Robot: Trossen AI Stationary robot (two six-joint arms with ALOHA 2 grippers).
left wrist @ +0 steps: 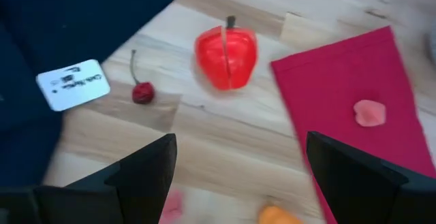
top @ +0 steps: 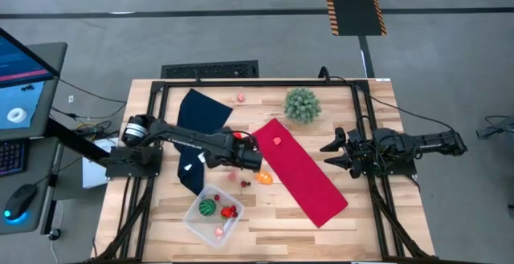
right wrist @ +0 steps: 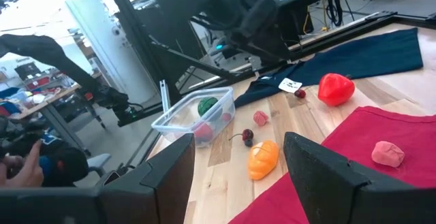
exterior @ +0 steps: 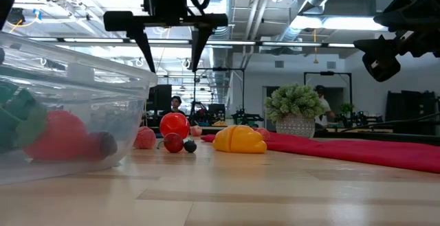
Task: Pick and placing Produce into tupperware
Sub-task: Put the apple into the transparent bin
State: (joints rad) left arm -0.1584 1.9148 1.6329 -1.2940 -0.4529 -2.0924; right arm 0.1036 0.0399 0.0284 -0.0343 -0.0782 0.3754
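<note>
Left gripper (left wrist: pixel 238 176), jaws apart and empty, hangs above produce beside red cloth (top: pixel 303 172); apple (left wrist: pixel 226 56) just ahead; right gripper (right wrist: pixel 238 176) apart too, farther off.

The left arm reaches from the table's left edge toward its middle, its left gripper (top: pixel 250 159) hanging above the tabletop with fingers (left wrist: pixel 146 173) spread apart and nothing between them, while the right arm waits over the right edge, its right gripper (top: pixel 333 153) likewise parted and empty.

Overhead camera looks straight down; low camera sits at the wooden bench (top: pixel 273 224) top; both see the red cloth (top: pixel 301 172).
</note>
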